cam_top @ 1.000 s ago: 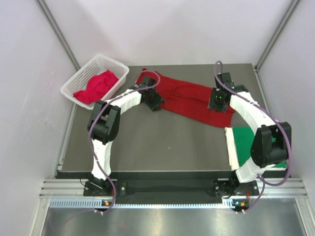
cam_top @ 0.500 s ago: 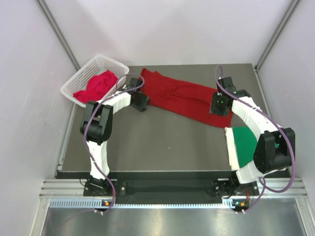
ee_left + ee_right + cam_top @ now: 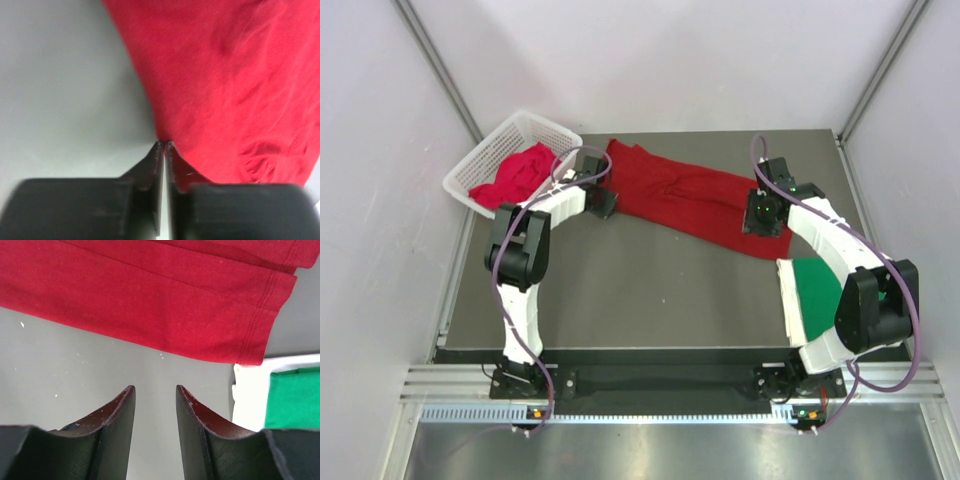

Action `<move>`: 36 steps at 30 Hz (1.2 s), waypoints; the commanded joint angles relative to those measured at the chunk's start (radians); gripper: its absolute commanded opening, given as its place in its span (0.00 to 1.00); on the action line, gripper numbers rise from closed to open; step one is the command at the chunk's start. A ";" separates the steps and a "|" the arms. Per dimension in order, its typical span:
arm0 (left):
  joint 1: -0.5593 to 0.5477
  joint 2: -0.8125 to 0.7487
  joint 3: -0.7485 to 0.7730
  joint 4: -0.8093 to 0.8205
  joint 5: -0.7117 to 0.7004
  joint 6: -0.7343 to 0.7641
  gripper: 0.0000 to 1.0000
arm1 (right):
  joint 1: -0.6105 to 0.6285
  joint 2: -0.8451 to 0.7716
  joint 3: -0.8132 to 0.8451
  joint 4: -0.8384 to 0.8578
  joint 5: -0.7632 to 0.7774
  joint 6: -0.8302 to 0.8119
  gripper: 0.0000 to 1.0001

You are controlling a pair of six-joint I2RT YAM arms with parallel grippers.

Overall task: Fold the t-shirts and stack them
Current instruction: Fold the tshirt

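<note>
The left claw [image 3: 164,144] has its two fingers pressed together but for a hairline. Their tips sit right at the left edge of the dark red t-shirt [image 3: 225,75], low over the grey table [image 3: 65,90]. The wrist view does not show whether a fold of cloth is nipped between them. From above, this claw [image 3: 603,202] lies at the far left of the table [image 3: 640,290], touching the left end of that shirt [image 3: 690,195]. The shirt is laid out as a long band running from far left toward the right. The right claw [image 3: 154,395] has its fingers well apart and grips nothing, with bare table [image 3: 75,355] showing between them. The shirt's stitched hem [image 3: 150,295] lies just beyond its tips. In the overhead view this claw [image 3: 763,212] hangs over the right end of the band. Near it, on the right side of the table, lies a bright green t-shirt [image 3: 817,282], partly under the right arm. It rests on a white sheet [image 3: 790,300] whose edge shows on its left. The right wrist camera catches both the green shirt [image 3: 292,400] and the sheet [image 3: 250,395] at its right edge. At the far left corner, beside the left claw, stands a white lattice basket [image 3: 565,160] with a crumpled pinkish red t-shirt [image 3: 515,175] inside.
</note>
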 commanded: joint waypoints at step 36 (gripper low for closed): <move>-0.027 -0.056 0.174 -0.094 -0.041 0.148 0.37 | 0.041 0.132 -0.124 0.220 0.170 -0.342 0.41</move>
